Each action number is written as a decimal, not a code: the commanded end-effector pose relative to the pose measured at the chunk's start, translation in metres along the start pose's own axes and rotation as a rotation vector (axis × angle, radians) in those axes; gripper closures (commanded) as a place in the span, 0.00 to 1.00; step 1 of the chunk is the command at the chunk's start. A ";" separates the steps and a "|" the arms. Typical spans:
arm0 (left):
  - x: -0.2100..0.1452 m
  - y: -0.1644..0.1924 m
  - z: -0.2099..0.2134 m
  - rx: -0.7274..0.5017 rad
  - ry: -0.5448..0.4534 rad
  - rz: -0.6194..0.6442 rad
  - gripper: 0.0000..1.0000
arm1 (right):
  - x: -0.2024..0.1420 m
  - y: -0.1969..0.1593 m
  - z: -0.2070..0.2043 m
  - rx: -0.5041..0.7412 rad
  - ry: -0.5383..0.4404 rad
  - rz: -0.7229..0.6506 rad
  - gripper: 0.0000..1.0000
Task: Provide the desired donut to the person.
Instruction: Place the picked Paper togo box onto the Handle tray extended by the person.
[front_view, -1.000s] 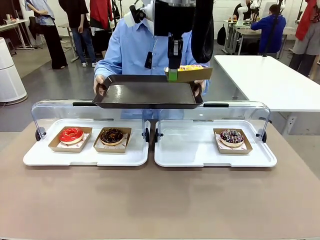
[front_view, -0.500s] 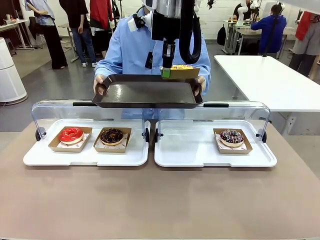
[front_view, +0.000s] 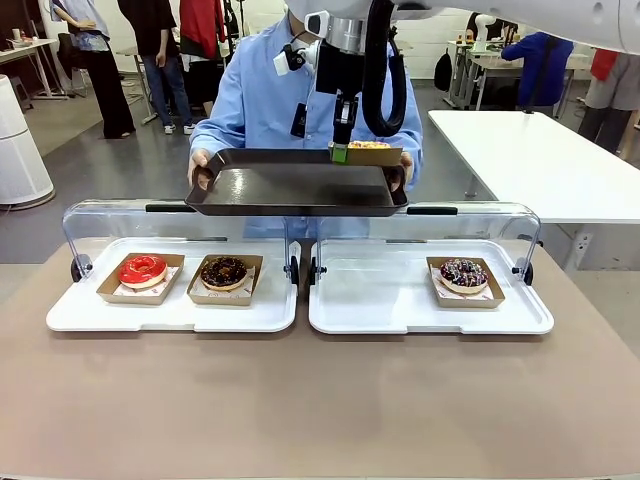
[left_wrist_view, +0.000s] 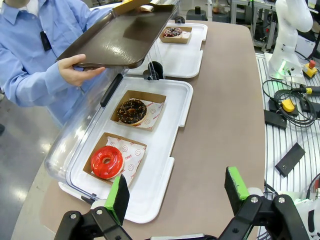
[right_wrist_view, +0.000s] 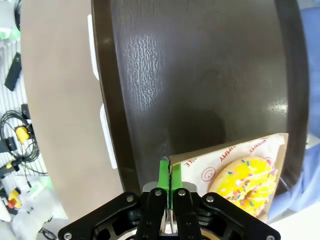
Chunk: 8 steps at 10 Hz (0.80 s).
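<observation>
1. Yellow-iced donut (right_wrist_view: 245, 187) with coloured sprinkles sits in a brown cardboard carton (right_wrist_view: 226, 156) lined with printed paper. In the front view the carton is at the far right corner of the dark serving tray (front_view: 290, 188). Whether its base rests on the tray or hangs just above it, I cannot tell.
2. The right gripper (right_wrist_view: 166, 167) has its fingers pressed together on the carton's edge, the card nipped between the green pads. It comes down from above in front of the person's chest.
3. The person (front_view: 255, 100), in a light blue shirt, stands at the far edge of the table (front_view: 320, 400). They hold the dark tray level above it, with one hand (front_view: 200, 165) at the left end and the other hand (front_view: 400, 172) at the right end, just beside the carton.
4. The left gripper (left_wrist_view: 177, 192) has its fingers spread wide with nothing between them. It is above the table's left end, near the left white tray (left_wrist_view: 165, 172).
5. On the left white tray lie a red donut (front_view: 142, 270) towards the left edge and a chocolate donut (front_view: 224, 271) just beside it, each in its own carton.
6. On the right white tray (front_view: 400, 312) a chocolate donut with sprinkles (front_view: 463, 273) sits near the right edge, also in a carton.
7. Both white trays have clear lids standing open along their far edges.
</observation>
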<state>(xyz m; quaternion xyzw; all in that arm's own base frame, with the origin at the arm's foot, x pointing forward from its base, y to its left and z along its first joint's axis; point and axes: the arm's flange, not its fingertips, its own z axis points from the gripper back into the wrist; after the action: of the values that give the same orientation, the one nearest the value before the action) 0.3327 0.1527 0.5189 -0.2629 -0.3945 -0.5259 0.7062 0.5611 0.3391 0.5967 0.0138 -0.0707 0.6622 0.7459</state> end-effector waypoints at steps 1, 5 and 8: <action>0.000 -0.001 0.001 0.001 -0.009 -0.002 0.00 | -0.001 -0.006 -0.002 0.047 -0.041 0.013 0.99; 0.000 -0.001 0.001 0.001 -0.009 -0.002 0.00 | -0.012 -0.013 -0.021 0.086 -0.053 -0.002 0.99; 0.000 -0.001 0.001 0.001 -0.009 -0.002 0.00 | -0.015 -0.014 -0.030 0.121 -0.057 0.015 0.99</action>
<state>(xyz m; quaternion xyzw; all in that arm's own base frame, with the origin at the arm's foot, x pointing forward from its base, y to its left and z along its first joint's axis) 0.3327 0.1527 0.5189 -0.2629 -0.3945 -0.5259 0.7062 0.5770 0.3283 0.5673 0.0588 -0.0543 0.6620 0.7453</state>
